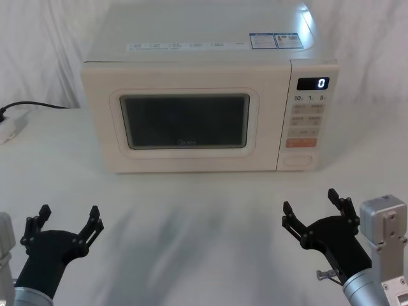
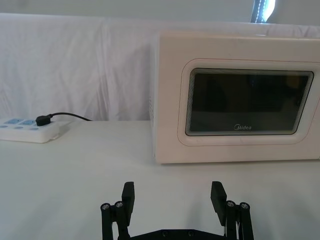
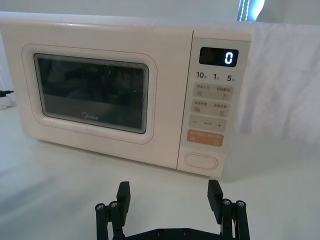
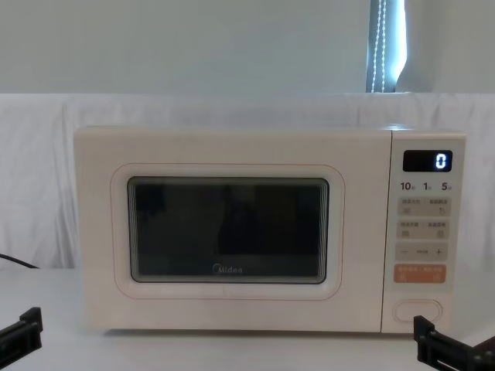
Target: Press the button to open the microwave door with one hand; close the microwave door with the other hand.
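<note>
Nearest, the right end effector (image 1: 317, 213) and left end effector (image 1: 67, 220) hover spread wide before the Midea microwave (image 1: 191, 57); its door (image 1: 185, 121) is shut, and a mis-aimed press could hit the orange button (image 1: 301, 143) above the cream button (image 1: 299, 160).

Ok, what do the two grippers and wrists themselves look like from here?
Both are matte black linkage grippers with two notched fingers and visible pivot screws. The left gripper sits on a grey wrist cuff. The right gripper joins a silver-grey metal wrist carrying a pale grey boxy module and a small protruding screw. No loose cables or printed markings are visible.
</note>
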